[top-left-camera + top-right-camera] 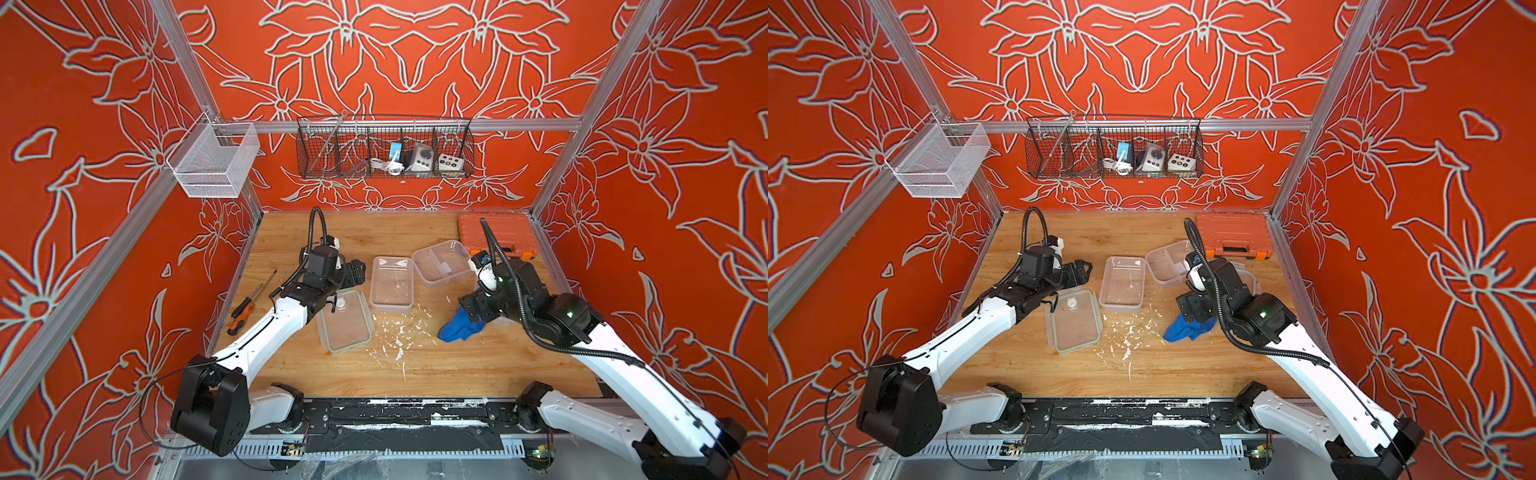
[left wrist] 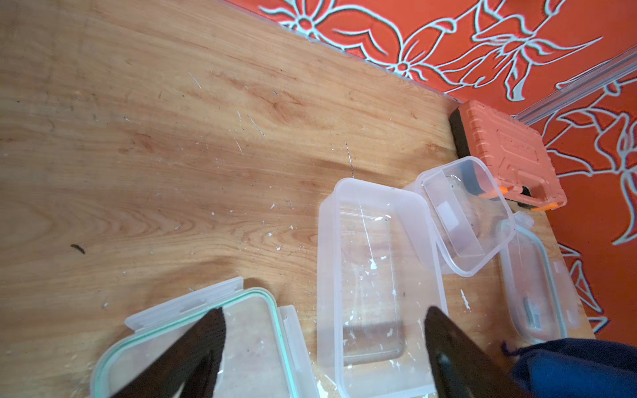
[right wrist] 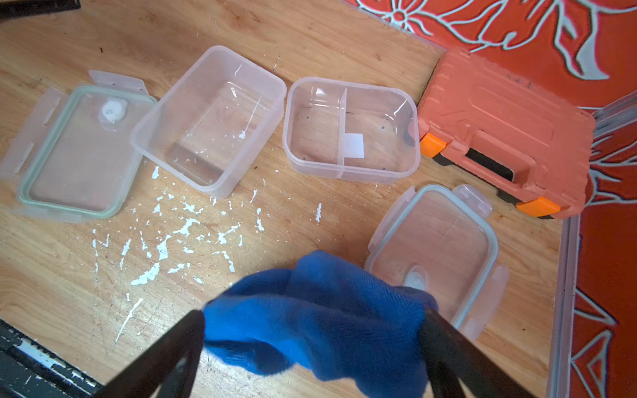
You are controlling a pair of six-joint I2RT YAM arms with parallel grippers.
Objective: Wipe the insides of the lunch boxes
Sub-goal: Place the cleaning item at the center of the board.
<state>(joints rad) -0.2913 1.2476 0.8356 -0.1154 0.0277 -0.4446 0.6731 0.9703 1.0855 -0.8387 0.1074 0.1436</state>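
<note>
The plain lunch box (image 1: 391, 284) and divided lunch box (image 1: 442, 264) sit side by side on the counter (image 1: 374, 237), probably light, slick and springy, best pinned at a rim; the left gripper (image 2: 324, 312) has its fingers spread and empty, the right gripper (image 3: 312, 313) spread astride the blue cloth (image 3: 327, 293).

A: Where is the plain lunch box (image 1: 392, 284)?

B: Around the middle of the bench (image 1: 353, 386). It stands upright and open, its long sides running twelve to six. It's translucent with rounded corners, and white flecks (image 3: 241, 135) are stuck to its floor.

A: And the divided lunch box (image 1: 442, 263)?

B: At the plain one's two o'clock, just beside it, turned askew. It's open and upright too. A partition splits it, with a white label (image 3: 355, 145) by it and a few dark specks inside.
</note>
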